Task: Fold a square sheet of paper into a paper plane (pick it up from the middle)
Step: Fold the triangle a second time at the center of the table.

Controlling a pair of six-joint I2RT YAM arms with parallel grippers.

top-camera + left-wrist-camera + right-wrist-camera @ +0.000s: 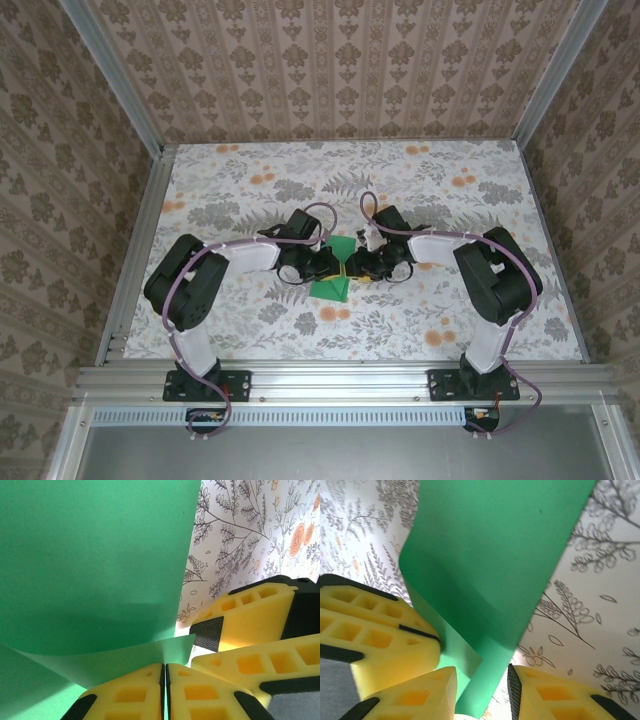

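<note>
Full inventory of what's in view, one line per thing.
paper plane: 1, bright green, part-folded, mid-table between the two grippers
tablecloth: 1, white with grey and orange floral print, covering the table
walls: 3, beige patterned wallpaper, left, back and right
frame: silver aluminium rails, along the table edges
left gripper: 1, yellow and black, shut on the paper plane
right gripper: 1, yellow and black, paper plane between its fingers, grip unclear
arms: 2, black and white, bases at near edge
</note>
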